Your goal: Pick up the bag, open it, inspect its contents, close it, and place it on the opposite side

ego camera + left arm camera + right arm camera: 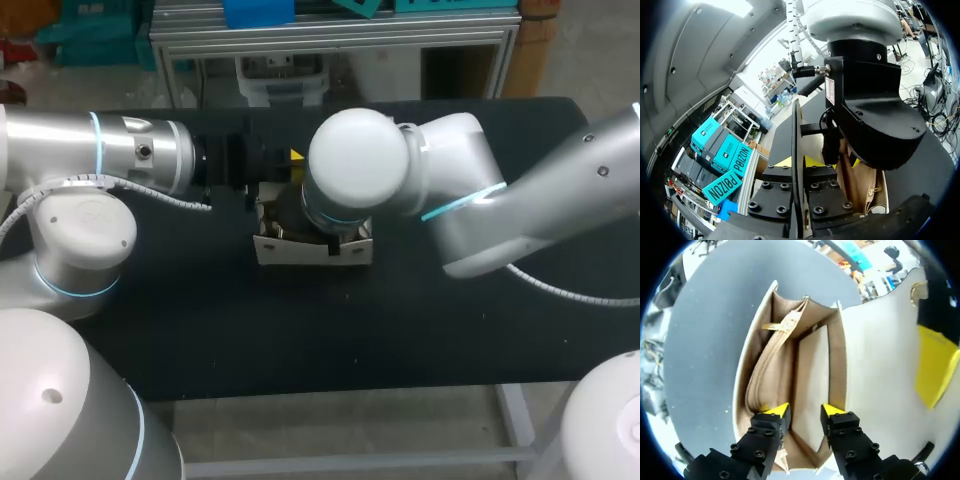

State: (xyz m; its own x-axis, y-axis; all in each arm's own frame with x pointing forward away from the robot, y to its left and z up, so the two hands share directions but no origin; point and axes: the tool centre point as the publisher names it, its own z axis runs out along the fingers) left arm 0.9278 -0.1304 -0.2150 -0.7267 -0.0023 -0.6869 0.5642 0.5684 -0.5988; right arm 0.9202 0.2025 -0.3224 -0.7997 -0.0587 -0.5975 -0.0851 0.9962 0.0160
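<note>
The white bag [268, 250] stands at the table's middle with its mouth open upward. In the right wrist view I look down into its tan lining, with a zipped inner pocket [765, 375] and a flat divider [812, 385]. My right gripper [805, 412] hangs over the mouth, open, its yellow tips a little apart above the pocket and the divider. The white flap [880, 350] is folded back. My left gripper [798, 162] is shut on this flap [796, 135], which shows edge-on between its fingers. The right wrist [865, 100] blocks most of the bag from the left wrist view.
The black table [300, 340] runs bare in front of the bag and to the right. Both arms crowd the space over the bag; my right arm's large joint [355, 160] hides the bag's rear part.
</note>
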